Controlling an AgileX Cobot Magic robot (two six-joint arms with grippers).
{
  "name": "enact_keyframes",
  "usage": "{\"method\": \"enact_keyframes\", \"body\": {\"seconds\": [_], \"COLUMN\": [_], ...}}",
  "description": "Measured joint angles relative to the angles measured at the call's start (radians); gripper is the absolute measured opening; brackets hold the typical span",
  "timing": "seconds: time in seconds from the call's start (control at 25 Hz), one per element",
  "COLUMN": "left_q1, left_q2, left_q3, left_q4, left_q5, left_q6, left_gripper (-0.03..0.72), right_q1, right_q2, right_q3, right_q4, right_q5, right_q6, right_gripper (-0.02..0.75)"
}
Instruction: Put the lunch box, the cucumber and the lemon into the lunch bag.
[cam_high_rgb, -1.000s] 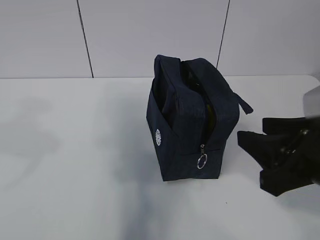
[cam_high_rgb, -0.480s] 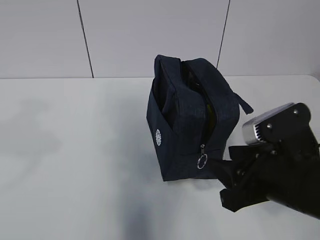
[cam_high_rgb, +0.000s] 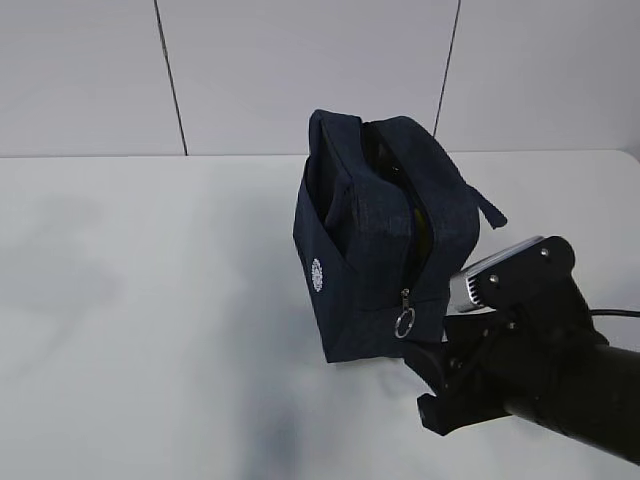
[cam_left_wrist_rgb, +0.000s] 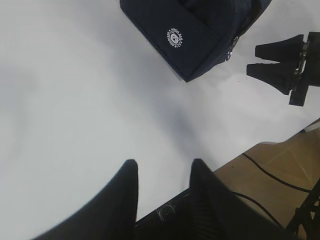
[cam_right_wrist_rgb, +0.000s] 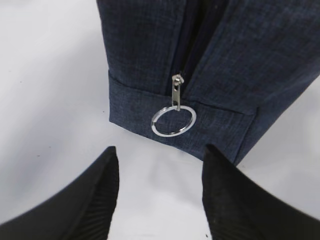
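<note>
Lunch bag (cam_high_rgb: 385, 240) upright mid-desk (cam_high_rgb: 140, 300) – ring pull (cam_high_rgb: 404, 323) on near end. Right end effector (cam_high_rgb: 432, 385) just before it, off the ring. Left end effector (cam_left_wrist_rgb: 161, 187) well apart, left.

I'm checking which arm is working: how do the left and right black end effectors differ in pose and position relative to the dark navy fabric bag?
The right end effector sits close to the dark navy fabric lunch bag, jaws open and aimed at its metal ring pull; the left end effector hangs far from the bag over bare white table. The right's jaws stand wider than the left's. Both are black, open and empty.
</note>
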Motion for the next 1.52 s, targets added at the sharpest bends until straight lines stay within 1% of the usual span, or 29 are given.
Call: {"method": "enact_keyframes", "body": {"seconds": [0.44, 0.72, 0.84, 1.08, 1.16, 1.32, 1.52], "left_q1": [0.0, 0.0, 0.0, 0.0, 0.0, 0.0, 0.0], "left_q2": [0.0, 0.0, 0.0, 0.0, 0.0, 0.0, 0.0], "left_q3": [0.0, 0.0, 0.0, 0.0, 0.0, 0.0, 0.0], "left_q4": [0.0, 0.0, 0.0, 0.0, 0.002, 0.05, 0.059], "left_q5": [0.0, 0.0, 0.0, 0.0, 0.0, 0.0, 0.0], "left_q6": [0.0, 0.0, 0.0, 0.0, 0.003, 0.023, 0.023], "left_gripper": [0.253, 0.253, 0.253, 0.253, 0.253, 0.253, 0.253], "right_q1": [0.0, 0.0, 0.0, 0.0, 0.0, 0.0, 0.0], "right_q2": [0.11, 0.13, 0.132, 0.147, 0.156, 0.182, 0.208], "right_q3": [-0.006, -0.006, -0.006, -0.02, -0.025, -0.042, -0.064], "right_q4": [-0.009, -0.046, -0.046, 0.0, 0.0, 0.001, 0.002], "right_q5": [-0.146, -0.161, -0.18, -0.184, -0.184, -0.184, -0.184], "right_q6": [0.0, 0.0, 0.0, 0.0, 0.0, 0.0, 0.0], "right_gripper": [0.411, 0.412, 0.428, 0.434, 0.434, 0.434, 0.435]}}
